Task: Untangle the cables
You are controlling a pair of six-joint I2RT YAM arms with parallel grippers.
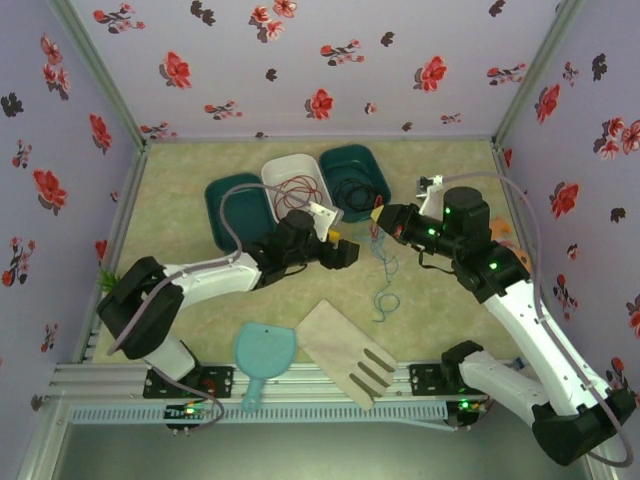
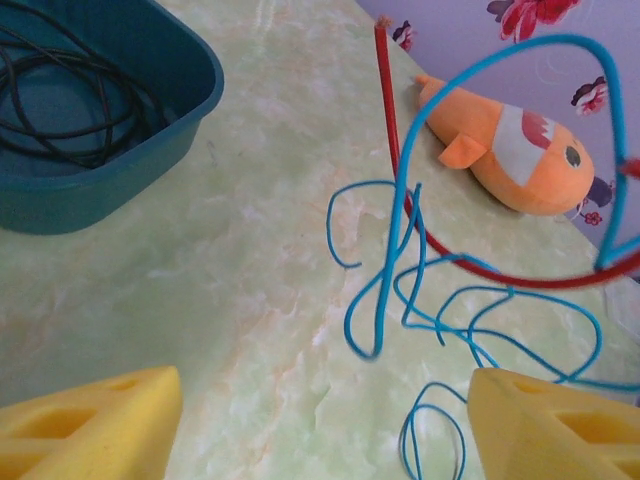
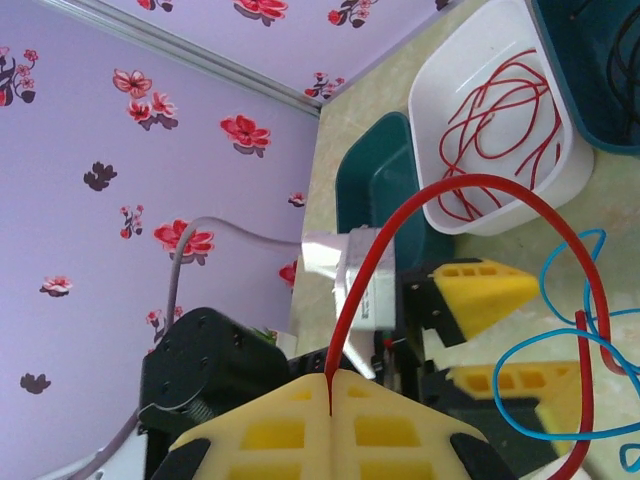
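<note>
Lilac walls strewn with red flowers box in a pale green marbled worktop (image 1: 200, 300). From above, a white tub (image 1: 270, 178) at the far side holds a red coil (image 1: 300, 190) and the teal tub (image 1: 372, 160) beside it holds a black cable (image 1: 352, 192). The teal-blue cable (image 1: 384, 292) straggles loose across the middle, below where the left pincer (image 1: 350, 252) and right pincer (image 1: 380, 216) nearly meet. At the left wrist, the yellow fingers (image 2: 90, 420) stand wide apart, released, near the blue loops. A red cable (image 2: 392, 140) is lifted through those loops, and an orange plush fish (image 2: 510, 150) lies beyond. At the right wrist, the pincer is clenched on that red strand, which arches up and over and drops among the blue loops. Whether it joins the coil in the tub I cannot tell from here. The step in hand looks to be drawing red clear of blue. Done well, the right arm would lift slowly along the strand's own line while the left pins the blue loop low, watching that nothing tightens into a knot.
</note>
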